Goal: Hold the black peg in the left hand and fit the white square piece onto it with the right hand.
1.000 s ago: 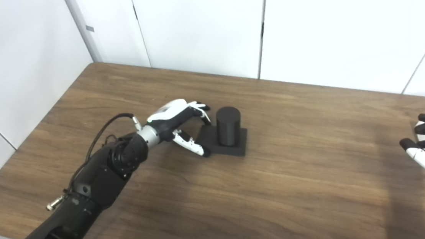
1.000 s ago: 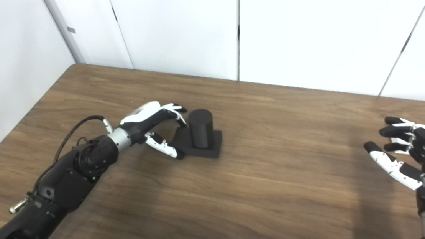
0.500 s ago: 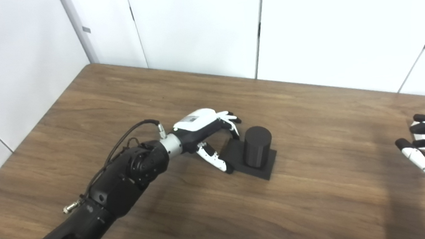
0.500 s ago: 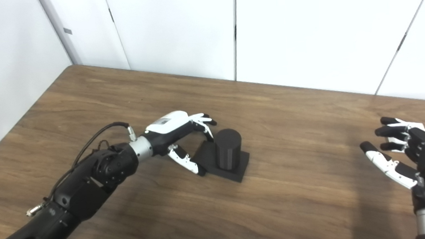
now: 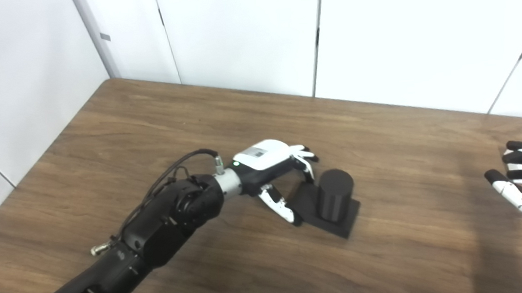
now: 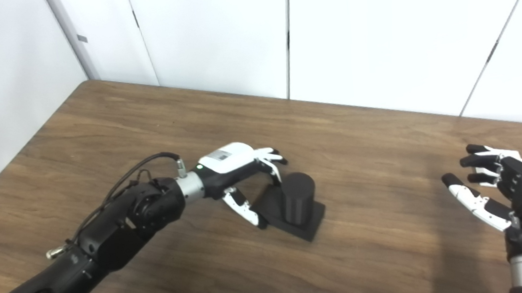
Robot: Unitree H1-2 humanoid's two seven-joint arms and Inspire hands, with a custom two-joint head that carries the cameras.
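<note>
- Black peg (image 5: pixel 335 195): upright cyl. on flat square base (image 5: pixel 348 219), standing on wooden table (image 5: pixel 220 117), approx. mid-table; base turned at an angle to table's front edge.
- Left hand (image 5: pixel 276 171): at peg's left side, palm down, reaching in from lower left; fingers (image 5: pixel 309 163) curled over base's far-left edge, thumb (image 5: pixel 281 207) down at base's near-left corner. Touching or just beside base; can't tell for sure if gripping. Not around the cyl. itself.
- Right hand (image 6: pixel 506 193): far right, well apart from peg, raised over table's right end; fingers curled, thumb out, holding the white square piece.
- White wall panels (image 5: pixel 241 30) behind table.
</note>
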